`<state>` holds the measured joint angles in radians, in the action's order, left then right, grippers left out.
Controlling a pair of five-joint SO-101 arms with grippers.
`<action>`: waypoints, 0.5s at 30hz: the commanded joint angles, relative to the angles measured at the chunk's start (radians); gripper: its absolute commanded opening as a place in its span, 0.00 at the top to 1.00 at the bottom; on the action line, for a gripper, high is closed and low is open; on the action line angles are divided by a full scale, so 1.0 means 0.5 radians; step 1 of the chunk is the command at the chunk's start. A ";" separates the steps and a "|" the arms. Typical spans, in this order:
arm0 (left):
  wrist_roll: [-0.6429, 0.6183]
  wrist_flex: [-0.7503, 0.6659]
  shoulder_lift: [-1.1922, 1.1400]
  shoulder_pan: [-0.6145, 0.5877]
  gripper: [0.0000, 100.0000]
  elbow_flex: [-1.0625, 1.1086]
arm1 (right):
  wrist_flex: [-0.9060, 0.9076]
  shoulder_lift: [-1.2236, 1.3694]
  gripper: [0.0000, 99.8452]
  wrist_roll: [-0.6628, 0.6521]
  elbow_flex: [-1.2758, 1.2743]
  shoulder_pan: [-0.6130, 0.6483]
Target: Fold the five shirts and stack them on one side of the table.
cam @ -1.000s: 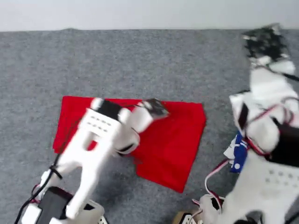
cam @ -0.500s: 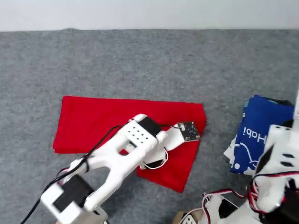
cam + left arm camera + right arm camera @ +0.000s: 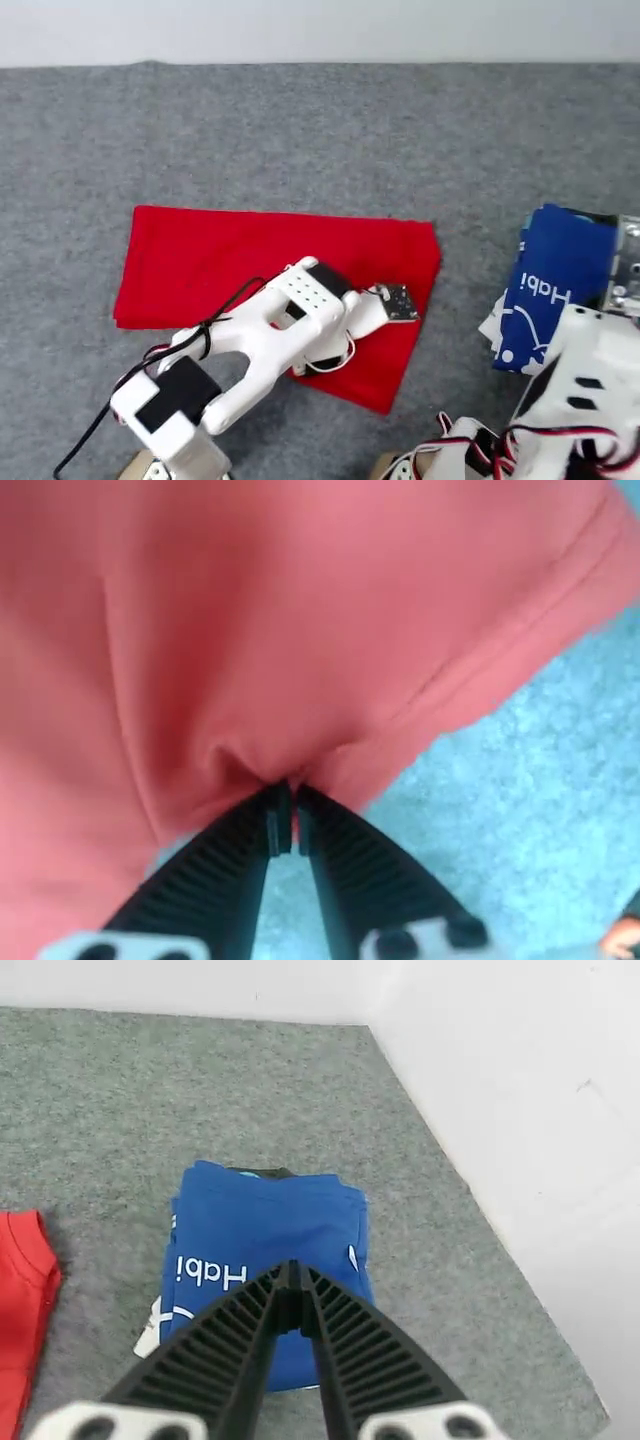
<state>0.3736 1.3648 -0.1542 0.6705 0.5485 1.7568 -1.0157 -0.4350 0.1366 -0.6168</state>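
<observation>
Here, pinched between the tips of the left claw [image 3: 285, 805]: a small pucker of the red shirt [image 3: 300, 630], with barely a sliver of gap between the two black fingers. Otherwise lying flat on the grey table [image 3: 350, 140], spread from the left side to the centre, with its near right corner hanging lowest toward the arms. Gripped close to a hemmed edge, going by the left wrist view, with bare table just beyond. From the high view, the white arm [image 3: 290, 320] slanting across the cloth's near right part and covering the grip.

Over on the right, the right claw [image 3: 290, 1280] closed tip to tip on nothing, hanging above the folded blue shirt [image 3: 265, 1230]. Sitting well apart from the red one, near the table's right edge and the wall. Under the blue, in the right wrist view, a dark layer [image 3: 255, 1172] peeking out at the far edge. In the high view, a white layer [image 3: 495, 325] sticking out on its left side.
</observation>
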 commanded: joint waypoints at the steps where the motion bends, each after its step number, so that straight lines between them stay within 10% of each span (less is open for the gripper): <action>1: 0.037 0.123 0.178 0.006 0.99 0.103 | 0.078 0.005 0.99 -0.061 -0.003 -0.026; 15: 0.031 0.135 0.605 0.018 0.99 0.097 | 0.078 0.002 0.99 -0.055 -0.003 -0.020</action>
<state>0.3721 1.4354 0.1036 0.6720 0.5976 1.7568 -1.0157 -0.4534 0.1366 -0.6168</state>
